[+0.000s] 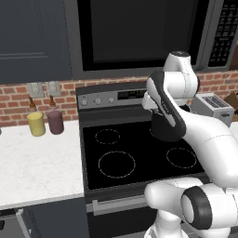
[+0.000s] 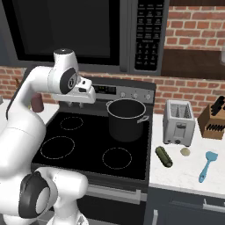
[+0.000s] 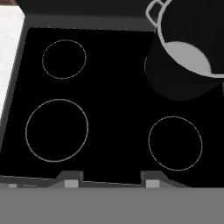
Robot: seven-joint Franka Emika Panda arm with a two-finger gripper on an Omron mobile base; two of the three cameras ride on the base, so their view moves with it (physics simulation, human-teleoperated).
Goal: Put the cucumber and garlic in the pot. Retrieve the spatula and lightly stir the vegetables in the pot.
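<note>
You've got one pot (image 2: 126,119), one cucumber (image 2: 164,156), one garlic (image 2: 185,152), one spatula (image 2: 207,166) — gripper (image 2: 75,104) above the stove (image 2: 83,145), jaws spread apart, gripping nothing.

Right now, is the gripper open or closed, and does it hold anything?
Gripper: open and empty, above the stove, left of the pot.
</note>
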